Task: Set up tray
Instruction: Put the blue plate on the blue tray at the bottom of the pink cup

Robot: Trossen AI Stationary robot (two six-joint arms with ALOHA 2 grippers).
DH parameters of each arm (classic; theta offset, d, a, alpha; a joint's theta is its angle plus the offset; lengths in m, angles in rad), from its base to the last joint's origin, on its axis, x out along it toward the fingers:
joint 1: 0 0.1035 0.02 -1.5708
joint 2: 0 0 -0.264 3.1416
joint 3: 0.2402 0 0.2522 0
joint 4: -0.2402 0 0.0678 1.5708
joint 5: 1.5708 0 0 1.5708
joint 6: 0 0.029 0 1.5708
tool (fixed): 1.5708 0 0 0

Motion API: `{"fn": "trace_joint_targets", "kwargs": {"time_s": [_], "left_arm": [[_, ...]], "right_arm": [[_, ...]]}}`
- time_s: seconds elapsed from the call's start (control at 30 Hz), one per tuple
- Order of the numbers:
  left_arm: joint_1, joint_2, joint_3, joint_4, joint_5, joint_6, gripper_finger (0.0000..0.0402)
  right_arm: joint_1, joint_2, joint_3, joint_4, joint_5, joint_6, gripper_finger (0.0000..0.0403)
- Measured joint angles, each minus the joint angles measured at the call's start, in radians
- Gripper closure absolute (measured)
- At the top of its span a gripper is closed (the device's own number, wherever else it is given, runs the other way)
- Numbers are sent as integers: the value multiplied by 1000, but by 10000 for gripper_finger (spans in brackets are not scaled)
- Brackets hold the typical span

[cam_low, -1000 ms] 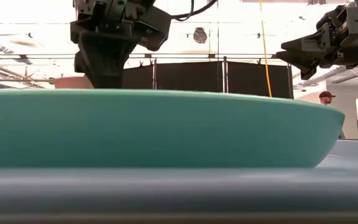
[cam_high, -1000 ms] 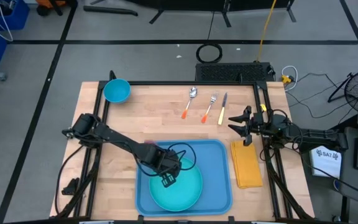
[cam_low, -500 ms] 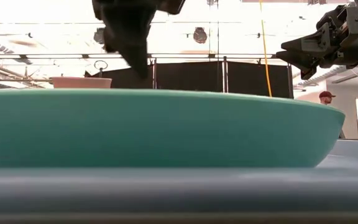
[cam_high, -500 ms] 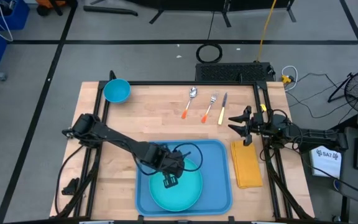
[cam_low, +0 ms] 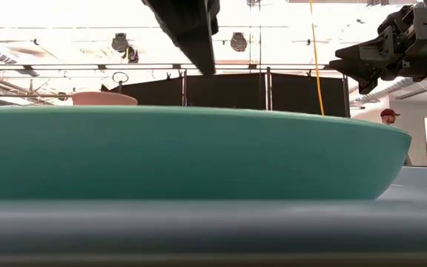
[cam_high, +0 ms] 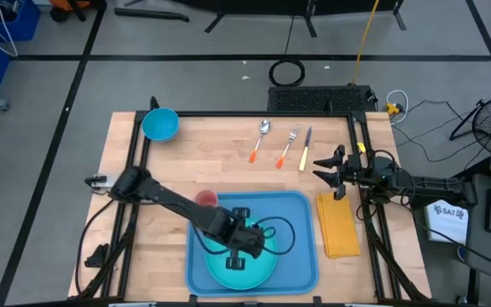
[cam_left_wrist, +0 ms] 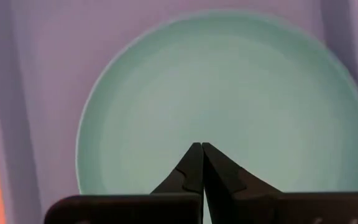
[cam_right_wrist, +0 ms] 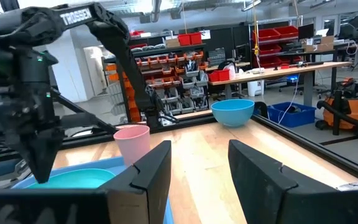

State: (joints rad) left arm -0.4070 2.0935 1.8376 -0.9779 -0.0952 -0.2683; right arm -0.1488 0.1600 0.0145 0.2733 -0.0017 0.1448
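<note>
The left gripper (cam_high: pixel 236 261) has risen and moved right above the teal plate (cam_high: pixel 262 266) over the last second, its fingers pressed together and holding nothing. That uncovers a pink cup (cam_high: pixel 206 199) standing just beside the tray (cam_high: pixel 301 223), which lies at the near middle of the surface with the plate inside. The right gripper (cam_high: pixel 321 168) waits partly open above the yellow napkin (cam_high: pixel 338 228). The plate looks placed; cup, napkin and cutlery (cam_high: pixel 285 145) likely remain.
</note>
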Motion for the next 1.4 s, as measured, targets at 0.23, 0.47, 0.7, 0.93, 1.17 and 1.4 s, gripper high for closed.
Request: {"fn": "trace_joint_targets", "kwargs": {"time_s": [0.23,0.47,0.7,0.93,1.17,1.4], "left_arm": [[1,108,53,-195,-11,88,401],[-14,179,49,-144,27,84,401],[-45,196,34,-119,109,21,401],[-68,189,-14,-112,199,-80,401],[-97,189,-15,-150,208,-131,401],[-102,192,-16,-191,234,-134,401]], "right_arm": [[0,0,0,0,0,0,250],[0,0,0,-1,-1,11,250],[0,0,0,-1,-2,11,250],[0,0,0,7,-2,8,250],[0,0,0,7,-2,8,250],[0,0,0,7,-2,8,250]]}}
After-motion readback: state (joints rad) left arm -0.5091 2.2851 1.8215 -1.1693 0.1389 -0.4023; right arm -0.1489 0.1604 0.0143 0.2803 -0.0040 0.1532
